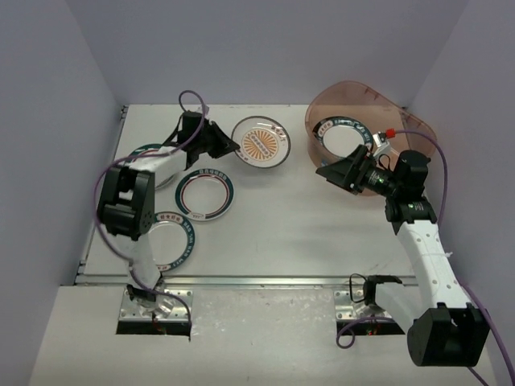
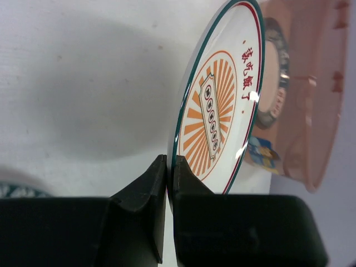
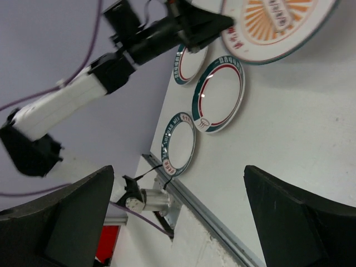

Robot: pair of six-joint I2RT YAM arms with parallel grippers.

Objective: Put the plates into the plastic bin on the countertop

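Jaws: left gripper (image 2: pixel 168 162) pinches orange-centred plate (image 2: pixel 214 111) rim, seemingly tilted; right gripper (image 3: pixel 178 183) spread.

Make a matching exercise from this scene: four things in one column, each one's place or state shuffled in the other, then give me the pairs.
1. orange-centred plate
2. right gripper
3. plastic bin
4. teal-and-red-ringed plate

A. lying flat on the countertop, untouched
B. open, holding nothing
C. rim pinched by the left gripper
D. holds a lettered plate

Pairs: 1-C, 2-B, 3-D, 4-A
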